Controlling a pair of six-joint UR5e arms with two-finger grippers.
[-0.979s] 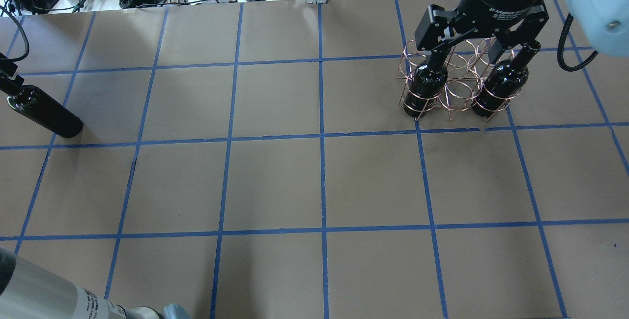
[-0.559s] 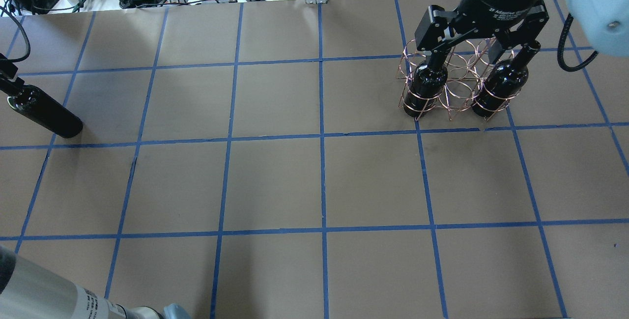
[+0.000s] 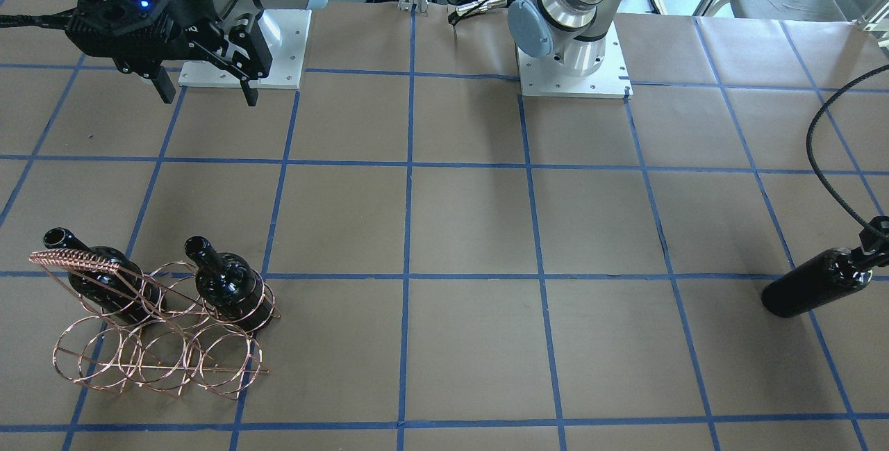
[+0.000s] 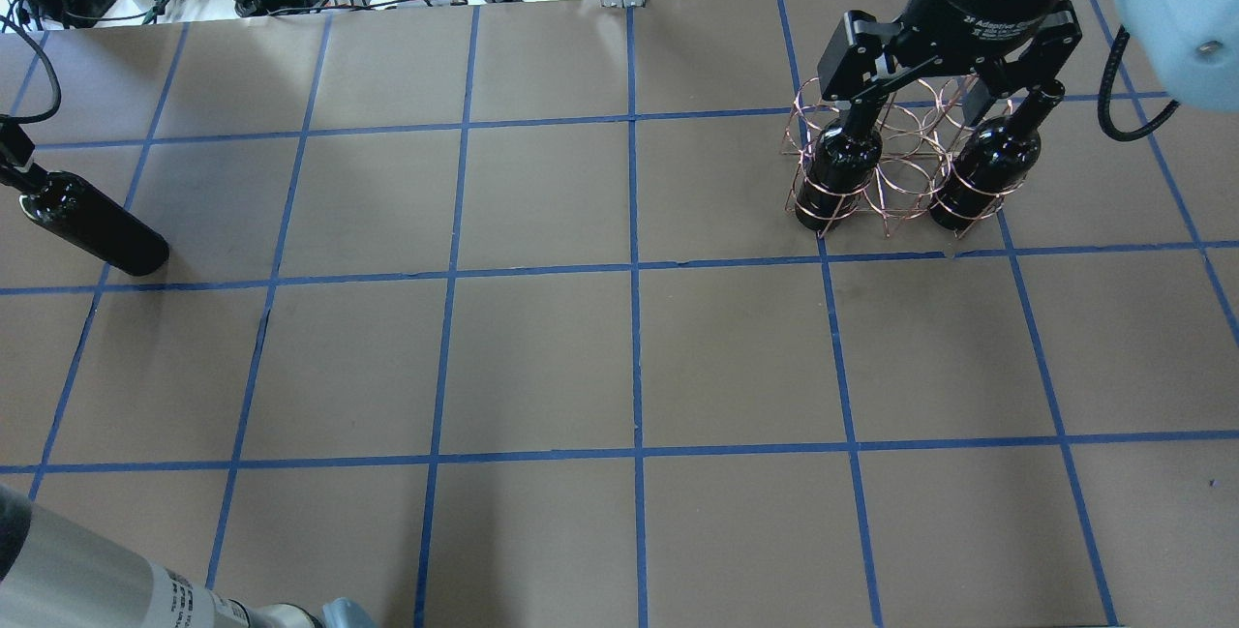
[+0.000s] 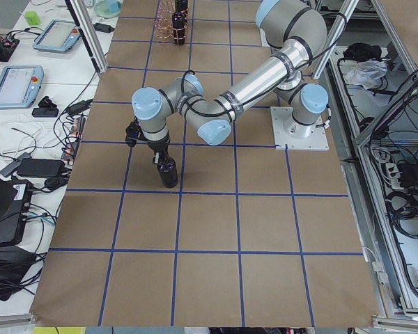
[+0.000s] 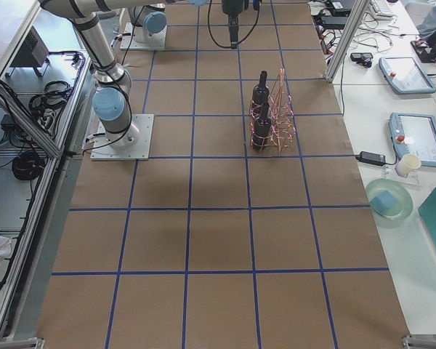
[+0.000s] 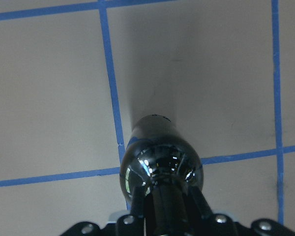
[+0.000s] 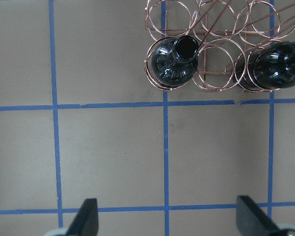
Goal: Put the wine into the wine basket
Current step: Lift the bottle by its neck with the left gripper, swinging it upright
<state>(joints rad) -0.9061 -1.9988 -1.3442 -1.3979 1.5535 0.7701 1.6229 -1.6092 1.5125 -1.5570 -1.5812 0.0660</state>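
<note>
Small update: nearest us, the glossy black glass wine bottle [image 4: 92,225] sits a hair further in from the left edge of the brown paper counter with the blue tape grid [image 4: 542,357] than a second ago, so the carry looks like it's kicking off. The left jaws are clamped on its neck; we can't tell if the base is off the counter yet. It's well apart from the rose-copper wire wine basket [image 4: 905,194] at far right. There, two matching black bottles [image 4: 840,168] fill the outer rings of the near row, so the middle ring is free. The right jaws hang spread apart and empty up there, same as before.
</note>
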